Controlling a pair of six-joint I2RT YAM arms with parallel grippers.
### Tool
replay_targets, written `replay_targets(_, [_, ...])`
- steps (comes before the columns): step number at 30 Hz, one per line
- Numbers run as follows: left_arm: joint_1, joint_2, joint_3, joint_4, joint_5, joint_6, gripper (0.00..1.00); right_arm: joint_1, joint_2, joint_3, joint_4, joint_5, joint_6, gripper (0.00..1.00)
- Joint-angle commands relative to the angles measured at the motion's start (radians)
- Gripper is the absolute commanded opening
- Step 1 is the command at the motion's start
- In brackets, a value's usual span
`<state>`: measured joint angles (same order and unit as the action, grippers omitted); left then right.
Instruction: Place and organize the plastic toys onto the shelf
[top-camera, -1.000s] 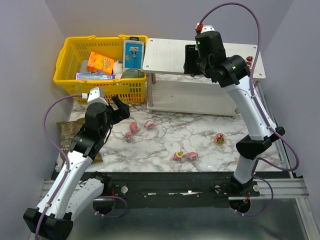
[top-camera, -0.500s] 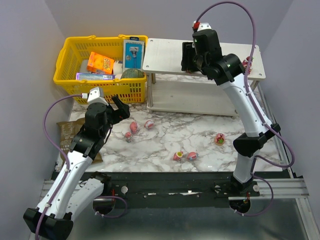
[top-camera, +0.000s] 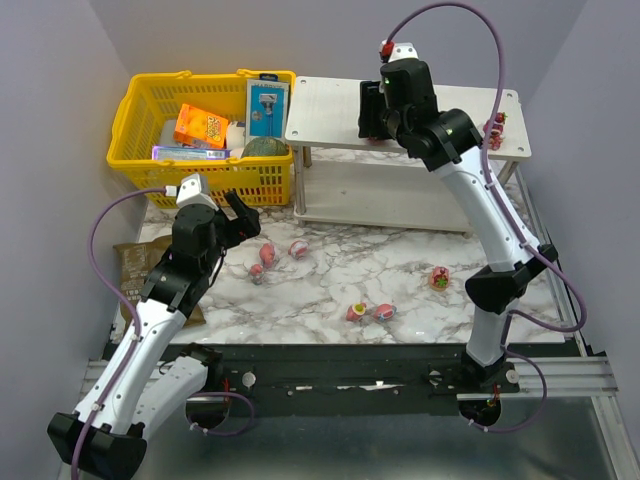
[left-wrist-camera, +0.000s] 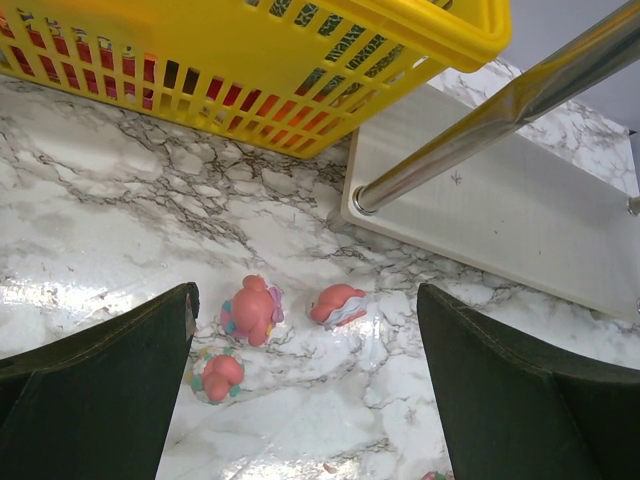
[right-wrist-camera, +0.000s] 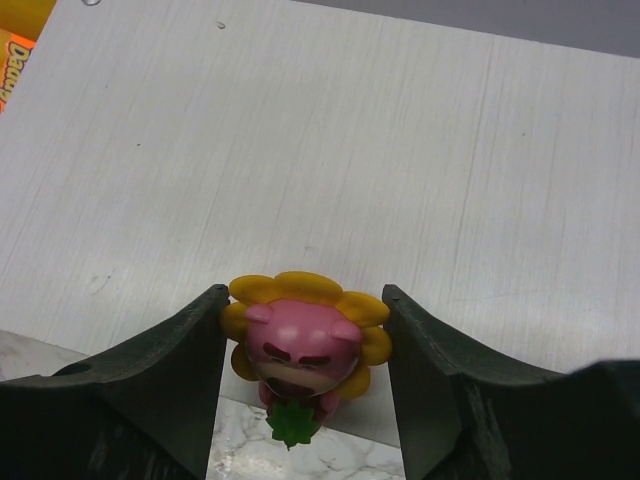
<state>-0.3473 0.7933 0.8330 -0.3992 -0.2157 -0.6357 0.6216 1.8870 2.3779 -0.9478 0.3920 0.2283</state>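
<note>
My right gripper (right-wrist-camera: 303, 310) is shut on a pink bear toy with yellow flower petals (right-wrist-camera: 303, 345) and holds it over the front edge of the white shelf's top board (right-wrist-camera: 330, 150); in the top view that gripper (top-camera: 372, 110) is above the shelf (top-camera: 330, 105). A small red toy (top-camera: 496, 126) stands at the shelf's right end. My left gripper (left-wrist-camera: 305, 350) is open and empty above the marble table, over three pink toys (left-wrist-camera: 252, 310) (left-wrist-camera: 338, 304) (left-wrist-camera: 220, 375). More toys lie on the table (top-camera: 356, 313) (top-camera: 383, 312) (top-camera: 439, 277).
A yellow mesh basket (top-camera: 140, 110) with an orange box (top-camera: 200, 127) and other packaged goods stands left of the shelf. A brown packet (top-camera: 130, 262) lies at the table's left edge. A silver shelf leg (left-wrist-camera: 480, 120) stands close ahead of my left gripper.
My right arm has moved left and a little back along the shelf's top with the flower toy held. The left arm has not moved.
</note>
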Motion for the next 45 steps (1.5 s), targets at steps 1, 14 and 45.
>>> replay_targets(1, [-0.004, 0.007, -0.002, -0.016, -0.033, 0.005, 0.99, -0.003, 0.031, -0.02, 0.009, 0.031, -0.023, 0.55])
replay_targets(14, [-0.004, 0.018, 0.003, -0.012, -0.044, 0.008, 0.99, -0.003, -0.046, -0.117, 0.101, 0.013, -0.029, 0.68])
replay_targets(45, [-0.004, 0.021, 0.002, -0.018, -0.045, 0.014, 0.99, 0.02, -0.267, -0.599, 0.65, 0.116, -0.112, 0.66])
